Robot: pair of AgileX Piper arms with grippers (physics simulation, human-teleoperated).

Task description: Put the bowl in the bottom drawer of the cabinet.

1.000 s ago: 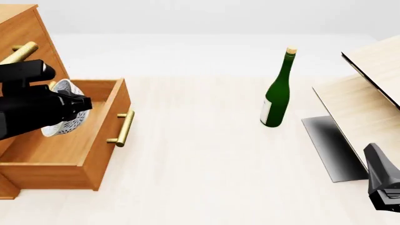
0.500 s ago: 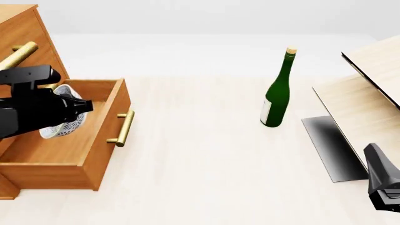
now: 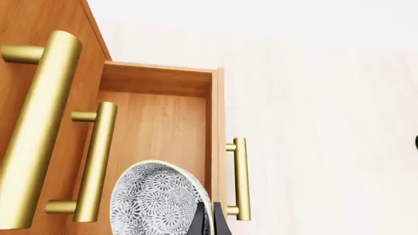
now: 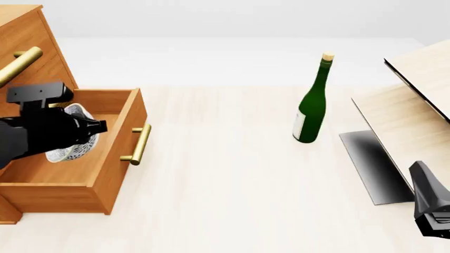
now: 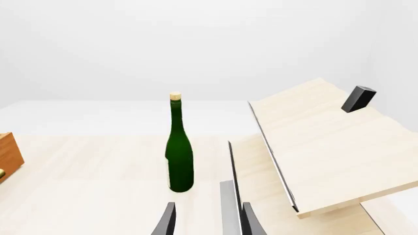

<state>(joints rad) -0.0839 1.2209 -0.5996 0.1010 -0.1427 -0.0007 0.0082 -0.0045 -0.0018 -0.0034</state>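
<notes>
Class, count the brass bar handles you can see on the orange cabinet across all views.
3: one on the bottom drawer, one on the drawer front above, one higher still. Others may lie outside view.

Matt wood cabinet (image 4: 28, 47), polished brass handles (image 3: 98, 161)

Left gripper (image 4: 98, 126) covers most of bowl (image 4: 69, 152) in front view; finger contact on rim not readable. Bowl cut by frame edge in left wrist view. Cabinet (image 4: 25, 37) cut off at left. Right gripper (image 4: 430, 203) half out of frame, fingers (image 5: 168, 221) clipped.
</notes>
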